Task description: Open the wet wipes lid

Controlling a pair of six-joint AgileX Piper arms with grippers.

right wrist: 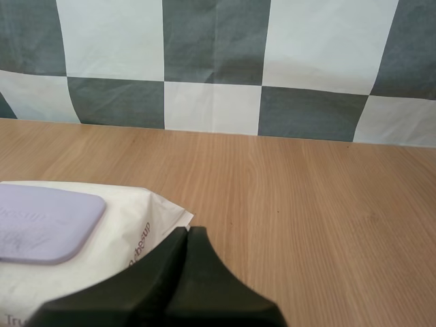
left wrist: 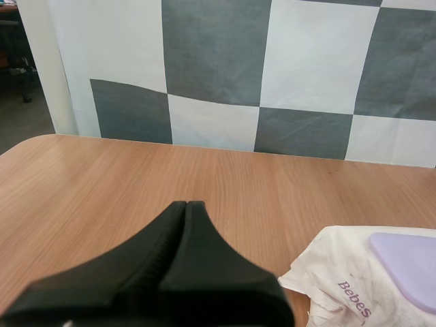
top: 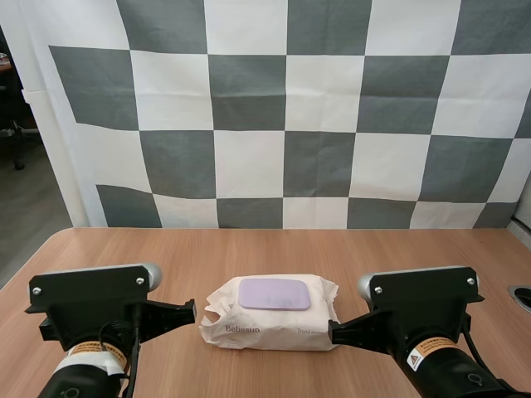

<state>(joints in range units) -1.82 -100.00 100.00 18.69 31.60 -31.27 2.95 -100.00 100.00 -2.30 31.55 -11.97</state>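
A white pack of wet wipes (top: 270, 314) lies flat on the wooden table between my two arms. Its lilac lid (top: 275, 293) sits shut on top. My left gripper (top: 192, 313) rests just left of the pack, fingers shut together as one dark wedge (left wrist: 185, 208). On the other side, my right gripper (top: 332, 332) sits at the pack's right end, also shut on nothing (right wrist: 187, 233). In the left wrist view the pack (left wrist: 354, 286) and its lid (left wrist: 409, 269) lie beside the fingers. The right wrist view has the pack (right wrist: 129, 238) and lid (right wrist: 44, 223) close to the tips.
The wooden table (top: 274, 253) stretches bare behind the pack to its far edge. A round grommet hole (top: 521, 296) sits at the table's right edge.
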